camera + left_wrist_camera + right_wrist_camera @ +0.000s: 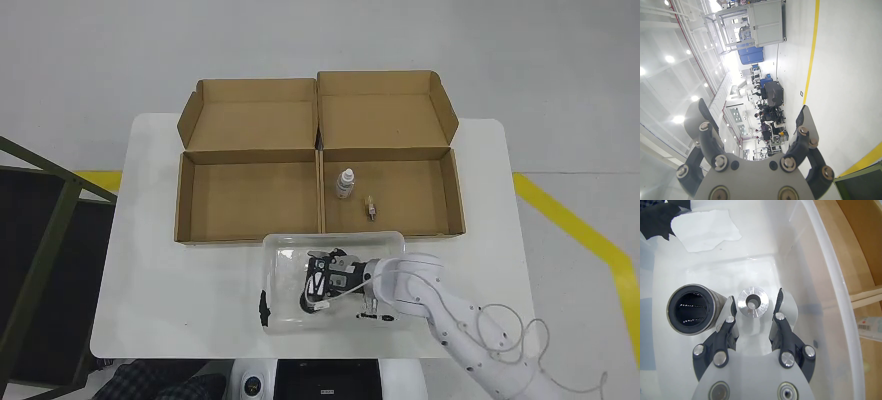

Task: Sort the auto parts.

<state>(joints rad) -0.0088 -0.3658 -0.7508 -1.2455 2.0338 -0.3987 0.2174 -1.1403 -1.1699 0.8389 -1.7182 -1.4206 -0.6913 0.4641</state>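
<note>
In the top view the clear bin (335, 237) sits at lower centre, just below two cardboard boxes (250, 200). A silver sleeve (762, 300) stands on end on the bin floor, with its long axis vertical and its bore facing up. A black-lined bearing (691, 309) stands the same way just beside it. The right arm enters from the lower right corner and reaches left. The right gripper (755, 295) points down with its fingers half open, one on each side of the sleeve, not touching. The left gripper (752, 108) is spread wide and holds nothing.
</note>
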